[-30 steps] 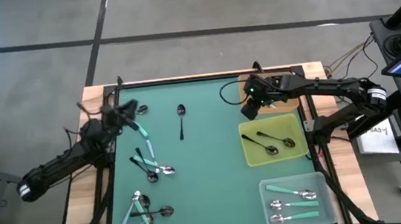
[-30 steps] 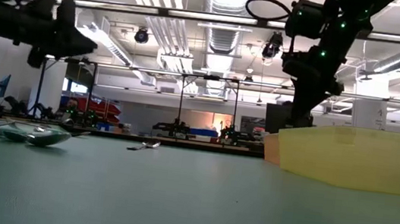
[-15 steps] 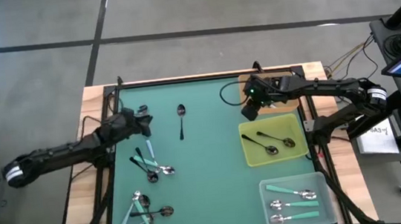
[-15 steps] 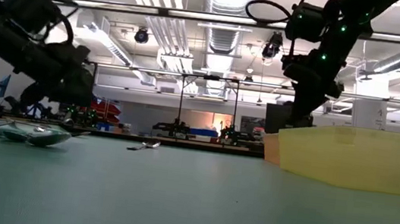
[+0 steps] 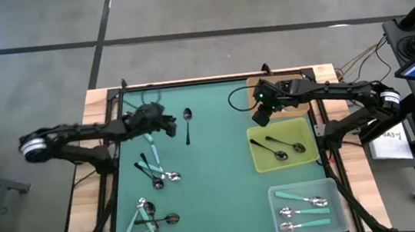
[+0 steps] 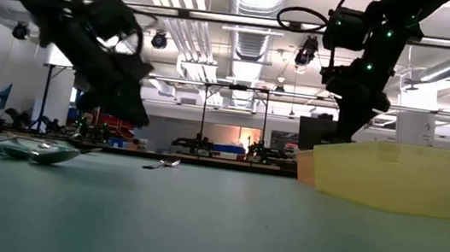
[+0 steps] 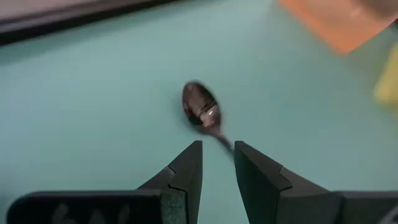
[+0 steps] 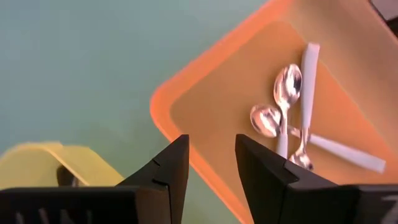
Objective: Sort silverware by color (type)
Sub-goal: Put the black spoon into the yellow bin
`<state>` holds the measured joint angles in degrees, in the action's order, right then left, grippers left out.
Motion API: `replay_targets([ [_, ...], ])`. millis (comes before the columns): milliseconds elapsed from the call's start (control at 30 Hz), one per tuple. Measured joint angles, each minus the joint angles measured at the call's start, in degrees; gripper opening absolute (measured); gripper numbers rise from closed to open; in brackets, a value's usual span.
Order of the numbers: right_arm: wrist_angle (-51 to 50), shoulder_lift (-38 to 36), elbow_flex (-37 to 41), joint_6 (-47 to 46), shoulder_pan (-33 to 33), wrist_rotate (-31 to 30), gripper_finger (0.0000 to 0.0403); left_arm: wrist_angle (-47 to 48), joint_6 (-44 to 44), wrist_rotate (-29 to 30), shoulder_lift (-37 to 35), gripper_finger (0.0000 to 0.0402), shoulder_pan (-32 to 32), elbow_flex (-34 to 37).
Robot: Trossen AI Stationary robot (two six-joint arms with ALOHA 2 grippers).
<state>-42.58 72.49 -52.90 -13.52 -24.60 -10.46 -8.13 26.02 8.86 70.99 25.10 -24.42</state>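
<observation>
Hovering beside the lone dark spoon [image 5: 187, 123], the left gripper [image 5: 168, 123] holds its fingers apart, probably for pickup; the right gripper [image 5: 259, 116], empty and apart, waits above the orange tray's edge.

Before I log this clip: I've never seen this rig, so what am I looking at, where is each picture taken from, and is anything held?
Two dark robot arms sort spoons on a green table. One picture looks straight down, one looks level across the tabletop, and one sits on each wrist. The left gripper hovers open beside a lone dark spoon, also seen from its wrist camera. The right gripper hangs open and empty by the yellow tray, which holds two dark spoons. A clear tray holds teal-handled spoons; an orange tray holds shiny ones. Mixed spoons remain loose. Nothing is held.
</observation>
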Motion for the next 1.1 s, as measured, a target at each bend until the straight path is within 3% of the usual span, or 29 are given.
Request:
replay_targets([
  [233,-3.84,0.0,0.0,-0.02,0.0,0.02,0.0116,-1.07,-0.07,1.16,15.61,0.0077,-2.46,-7.91],
  [400,-4.09,0.0,0.0,0.12,0.0,0.02,0.0119,-1.16,0.2,2.57,22.81,0.0077,-4.83,-11.41],
  [600,-4.07,0.0,0.0,0.93,0.0,0.01,0.0118,-1.46,4.46,7.11,26.6,0.0077,-8.14,-12.48],
  [833,-3.92,0.0,0.04,2.06,0.0,0.0,0.0112,0.74,13.81,17.61,31.68,0.0074,-12.0,-12.57],
  [1033,-3.85,0.0,0.07,2.21,-0.01,0.0,0.0112,-1.98,15.18,18.86,34.0,0.0011,-12.83,-12.75],
  [1100,-3.86,0.0,0.07,2.21,-0.02,0.0,0.0112,-2.05,14.83,18.01,33.35,0.0008,-12.76,-12.82],
])
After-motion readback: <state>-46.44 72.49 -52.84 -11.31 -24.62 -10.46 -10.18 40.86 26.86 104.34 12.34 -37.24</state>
